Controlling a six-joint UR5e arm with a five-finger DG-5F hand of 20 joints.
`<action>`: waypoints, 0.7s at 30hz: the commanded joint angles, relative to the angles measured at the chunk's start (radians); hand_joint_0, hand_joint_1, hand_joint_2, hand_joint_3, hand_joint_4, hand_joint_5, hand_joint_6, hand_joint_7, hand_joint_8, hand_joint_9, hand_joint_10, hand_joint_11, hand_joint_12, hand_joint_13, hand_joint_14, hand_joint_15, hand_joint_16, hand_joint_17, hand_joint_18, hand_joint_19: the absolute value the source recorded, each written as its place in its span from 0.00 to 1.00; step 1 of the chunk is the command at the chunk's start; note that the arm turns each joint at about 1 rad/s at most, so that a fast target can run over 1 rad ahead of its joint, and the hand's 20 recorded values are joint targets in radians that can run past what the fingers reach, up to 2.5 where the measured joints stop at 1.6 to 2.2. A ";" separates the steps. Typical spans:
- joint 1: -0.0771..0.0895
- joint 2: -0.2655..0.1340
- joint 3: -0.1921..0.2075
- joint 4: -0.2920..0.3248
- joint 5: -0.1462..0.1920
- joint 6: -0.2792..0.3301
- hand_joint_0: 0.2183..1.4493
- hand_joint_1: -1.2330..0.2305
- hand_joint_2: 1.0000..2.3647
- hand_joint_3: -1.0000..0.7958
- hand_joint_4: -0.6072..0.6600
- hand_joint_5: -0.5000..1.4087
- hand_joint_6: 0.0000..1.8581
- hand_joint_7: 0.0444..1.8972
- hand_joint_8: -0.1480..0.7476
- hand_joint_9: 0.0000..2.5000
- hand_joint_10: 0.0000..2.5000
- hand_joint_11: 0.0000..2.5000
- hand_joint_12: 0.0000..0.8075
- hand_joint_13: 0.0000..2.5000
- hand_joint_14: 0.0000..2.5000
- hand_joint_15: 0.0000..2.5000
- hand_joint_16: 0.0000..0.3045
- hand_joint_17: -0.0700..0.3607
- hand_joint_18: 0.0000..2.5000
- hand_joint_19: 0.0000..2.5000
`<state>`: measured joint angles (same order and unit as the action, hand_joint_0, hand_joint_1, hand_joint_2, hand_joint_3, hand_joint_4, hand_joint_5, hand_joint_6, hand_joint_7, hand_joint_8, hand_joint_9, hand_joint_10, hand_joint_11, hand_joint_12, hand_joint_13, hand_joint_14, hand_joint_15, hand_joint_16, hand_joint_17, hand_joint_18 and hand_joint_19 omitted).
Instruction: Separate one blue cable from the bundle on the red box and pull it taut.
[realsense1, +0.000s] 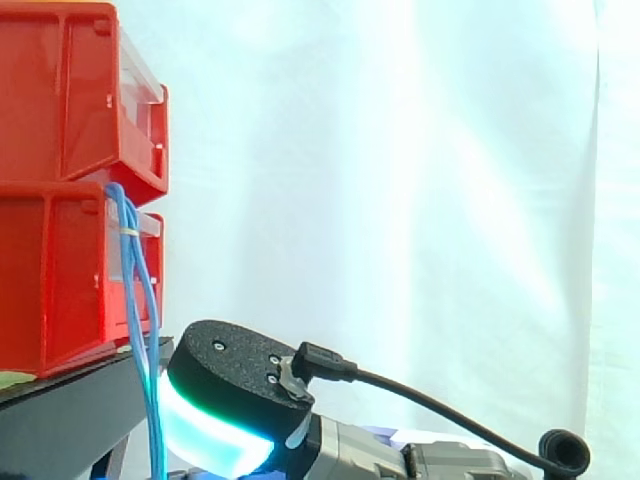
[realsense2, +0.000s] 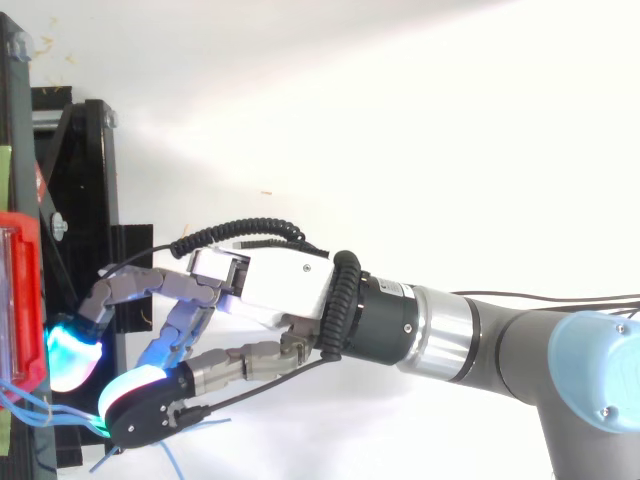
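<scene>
As the side view has it, nearest of all sits the hand (realsense1: 235, 375), low at six o'clock, one thick glowing pad turned toward the cables. From above the hand is about half open. Its fingers (realsense2: 150, 285) reach, partly curled, toward nine o'clock. The cyan fingertip (realsense2: 68, 352) lies close beside the box edge and another pad sits at four o'clock from it, with a clear gap between the two (whether any strand lies in that gap cannot be made out).

Just beyond the pad, the bundle of blue cables (realsense1: 132, 280) hangs from the seam between the two stacked bins. It drops down the front of the lower red box (realsense1: 60, 290), gathered by a pale tie (realsense1: 124, 231) near its top. It then runs past the lip of the black stand (realsense1: 70, 395) toward six o'clock. Below the tie the strands part slightly, one bowing out toward three o'clock. Farthest back hangs the white curtain (realsense1: 420, 200).

The step in hand looks like the approach for singling out a strand. To do it well, the hand should probably take the outermost strand, below the tie where the strands stand apart, and close on that one alone. It should then draw away toward three o'clock steadily, stopping once the line runs straight, since a hard tug could strain the anchor at the seam.
</scene>
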<state>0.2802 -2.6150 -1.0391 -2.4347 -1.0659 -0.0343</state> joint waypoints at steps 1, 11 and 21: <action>0.002 0.001 0.002 -0.001 0.000 0.001 0.24 0.46 0.00 0.28 0.66 0.19 0.27 0.41 0.45 0.50 0.01 0.21 0.39 0.55 0.01 0.17 0.13 0.37 0.00 0.00; 0.010 0.010 0.019 -0.030 -0.005 -0.001 0.20 0.48 0.00 0.28 0.66 0.17 0.27 0.41 0.46 0.42 0.01 0.20 0.42 0.61 0.01 0.17 0.14 0.38 0.00 0.00; 0.020 0.061 0.019 -0.179 -0.009 -0.010 0.18 0.49 0.00 0.28 0.68 0.17 0.27 0.41 0.48 0.39 0.01 0.18 0.46 0.70 0.01 0.18 0.13 0.38 0.01 0.00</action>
<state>0.2969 -2.5700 -1.0203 -2.5609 -1.0730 -0.0394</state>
